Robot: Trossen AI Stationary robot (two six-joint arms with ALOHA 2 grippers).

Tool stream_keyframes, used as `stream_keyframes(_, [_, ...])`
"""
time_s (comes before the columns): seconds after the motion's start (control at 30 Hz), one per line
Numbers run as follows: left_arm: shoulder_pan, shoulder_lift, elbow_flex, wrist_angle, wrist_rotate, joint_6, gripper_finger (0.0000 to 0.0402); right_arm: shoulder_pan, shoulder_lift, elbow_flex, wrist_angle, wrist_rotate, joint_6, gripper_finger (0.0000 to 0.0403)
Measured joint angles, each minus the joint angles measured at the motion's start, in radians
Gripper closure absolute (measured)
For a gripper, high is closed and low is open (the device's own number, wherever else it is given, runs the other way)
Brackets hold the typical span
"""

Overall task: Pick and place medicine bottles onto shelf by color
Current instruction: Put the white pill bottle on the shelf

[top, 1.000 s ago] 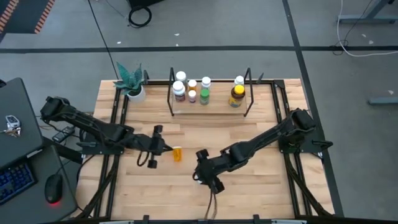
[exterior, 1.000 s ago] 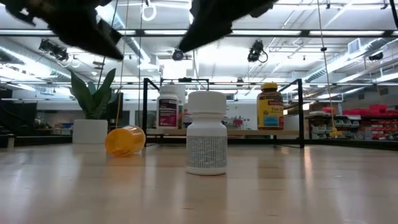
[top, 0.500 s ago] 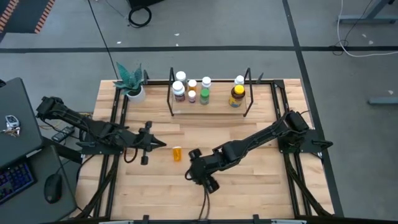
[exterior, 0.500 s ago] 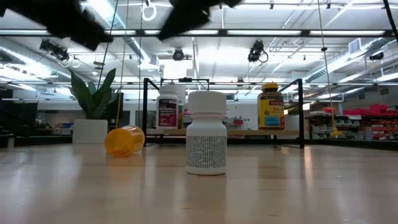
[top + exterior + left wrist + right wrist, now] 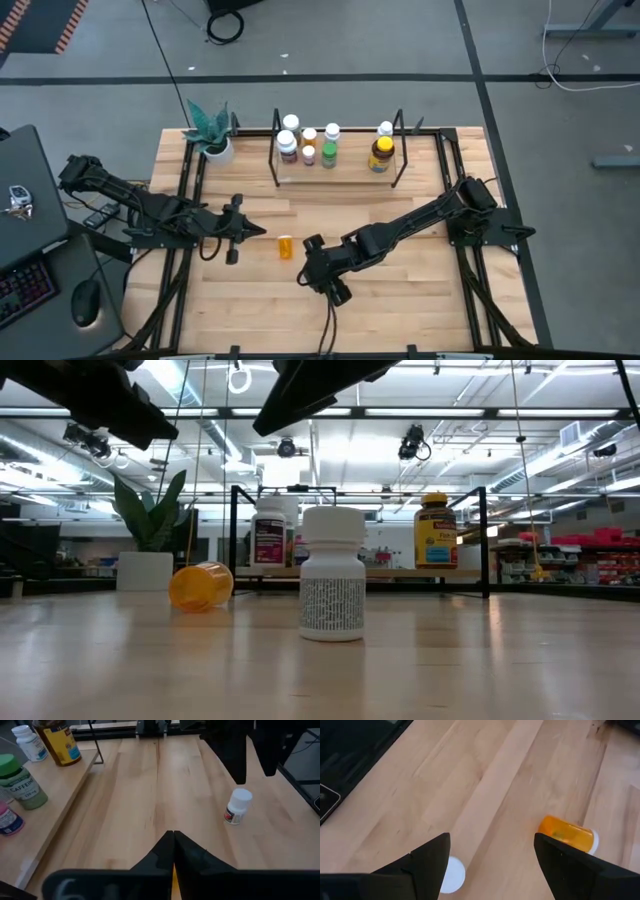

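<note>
While the high view looks straight down, the shelf [image 5: 338, 150] sits at upper centre of the wooden table [image 5: 420, 300], carrying several medicine bottles, among them a green-capped bottle [image 5: 328, 153] and an amber bottle with a yellow lid [image 5: 380, 152]. A potted plant [image 5: 212, 132] stands at the shelf's left. At frame centre an orange bottle [image 5: 286, 246] lies on its side. The left gripper [image 5: 258, 233] sits just left of it with fingers pressed together, holding nothing. The right gripper [image 5: 311, 265] hangs just lower right of the orange bottle, fingers spread wide.

From the low view, a white bottle [image 5: 332, 587] stands upright at centre, apart from the orange bottle [image 5: 201, 585] lying at its left. Both arms show only as dark shapes along the top edge.

Through the left wrist view, the closed fingers [image 5: 165, 851] meet at bottom centre; the white bottle [image 5: 237, 807] stands at right, beneath the other arm's dark fingers, and the shelf's bottles crowd the upper left.

Seen by the right wrist view, the wide-spread fingers [image 5: 431, 855] frame bare wood, with the white cap [image 5: 452, 875] at bottom left and the orange bottle [image 5: 567, 834] at right.
</note>
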State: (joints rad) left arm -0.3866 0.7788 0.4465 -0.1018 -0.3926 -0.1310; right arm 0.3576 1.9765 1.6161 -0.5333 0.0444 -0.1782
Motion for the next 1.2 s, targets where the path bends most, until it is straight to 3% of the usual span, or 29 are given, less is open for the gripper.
stream_keyframes(1.2, [0.001, 0.000, 0.000, -0.009, 0.005, -0.041, 0.0386, 0.001, 0.001, 0.000, -0.002, -0.031, 0.035, 0.0106])
